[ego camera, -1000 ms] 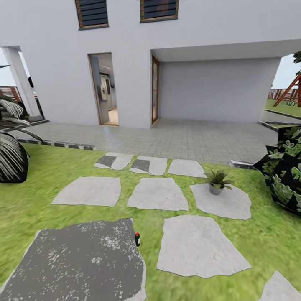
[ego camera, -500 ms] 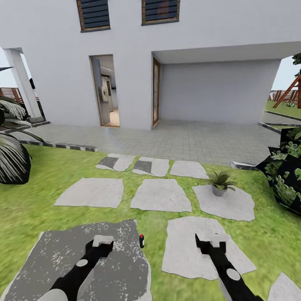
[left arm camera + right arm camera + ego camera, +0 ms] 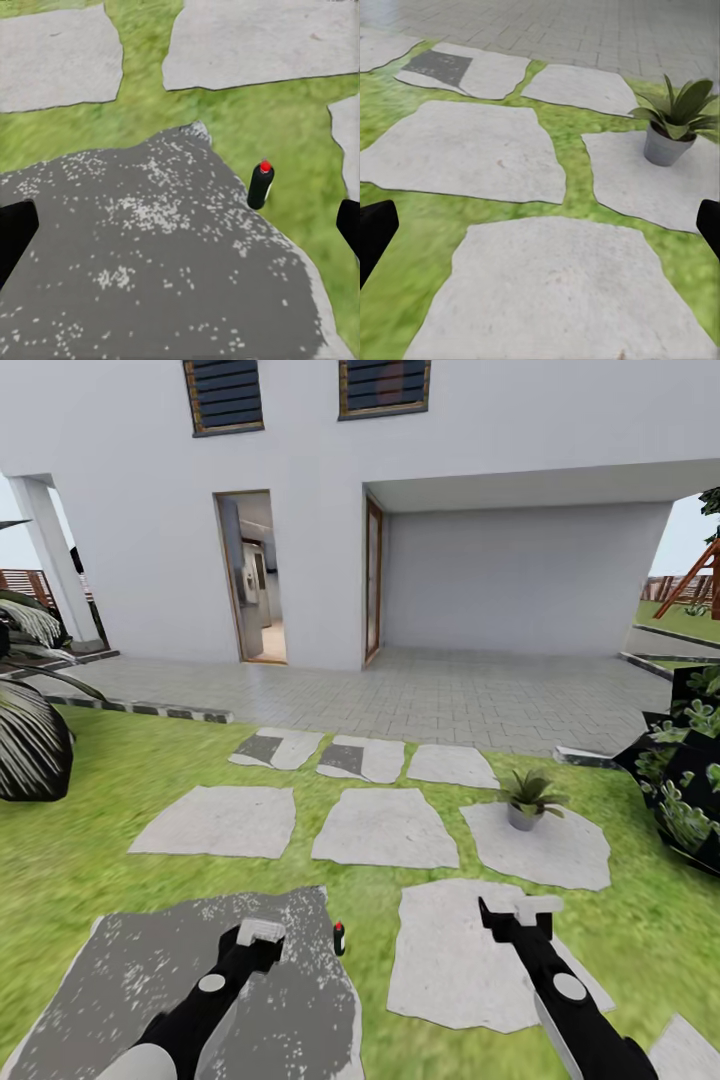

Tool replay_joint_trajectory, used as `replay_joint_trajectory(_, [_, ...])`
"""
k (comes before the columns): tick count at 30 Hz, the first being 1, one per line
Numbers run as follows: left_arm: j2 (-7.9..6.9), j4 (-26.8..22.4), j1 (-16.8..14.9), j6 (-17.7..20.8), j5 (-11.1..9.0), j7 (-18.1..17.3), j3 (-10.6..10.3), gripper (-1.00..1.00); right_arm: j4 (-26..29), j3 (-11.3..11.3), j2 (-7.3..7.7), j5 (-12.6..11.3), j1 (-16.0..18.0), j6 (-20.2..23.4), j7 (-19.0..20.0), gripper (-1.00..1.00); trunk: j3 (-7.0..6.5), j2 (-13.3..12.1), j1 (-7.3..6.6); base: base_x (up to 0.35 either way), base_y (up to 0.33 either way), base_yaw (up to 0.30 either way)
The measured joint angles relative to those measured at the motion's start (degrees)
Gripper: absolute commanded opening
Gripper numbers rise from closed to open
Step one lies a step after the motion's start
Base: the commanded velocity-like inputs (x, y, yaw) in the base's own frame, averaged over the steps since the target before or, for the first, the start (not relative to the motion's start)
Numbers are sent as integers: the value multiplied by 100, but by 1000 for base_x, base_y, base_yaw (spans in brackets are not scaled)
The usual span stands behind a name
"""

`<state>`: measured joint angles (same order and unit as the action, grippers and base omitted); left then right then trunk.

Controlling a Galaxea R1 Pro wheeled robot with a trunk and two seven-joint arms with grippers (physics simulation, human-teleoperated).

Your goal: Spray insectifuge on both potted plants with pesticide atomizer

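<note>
where the dark speckled slab (image 3: pixel 150 980) meets the lawn (image 3: pixel 120 760), the spray bottle (image 3: pixel 339 938) is seen standing upright at the slab's edge: slim, dark-bodied, with a red cap. it is also seen from the left wrist (image 3: pixel 260 184). a potted plant (image 3: pixel 527 799) with pointed green leaves in a grey pot is set on a pale stepping stone (image 3: pixel 540 845). the left gripper (image 3: pixel 258 935) and right gripper (image 3: pixel 518 915) are held with fingers spread wide, nothing between them.

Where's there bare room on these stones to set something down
The pale stone under the right claw is bare. So is the middle stone. The dark slab is free except its right edge, where the atomizer stands. The far right stone holds a potted plant.
</note>
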<state>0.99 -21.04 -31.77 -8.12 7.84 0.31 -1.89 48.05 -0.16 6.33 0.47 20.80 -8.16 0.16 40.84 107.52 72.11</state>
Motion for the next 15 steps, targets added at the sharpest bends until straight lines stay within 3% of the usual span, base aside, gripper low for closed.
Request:
replay_joint_trajectory(6, [5, 0, -21, 2, -12, -40, 11, 100, -27, 7, 9, 0, 0, -2, 0, 100, 0, 0, -1, 307, 0, -8])
replay_joint_trajectory(15, [7, 0, -28, -22, -24, -42, 20, 100, -33, 16, -1, 2, 0, -2, 0, 100, 0, 0, -1, 319, -55, -179])
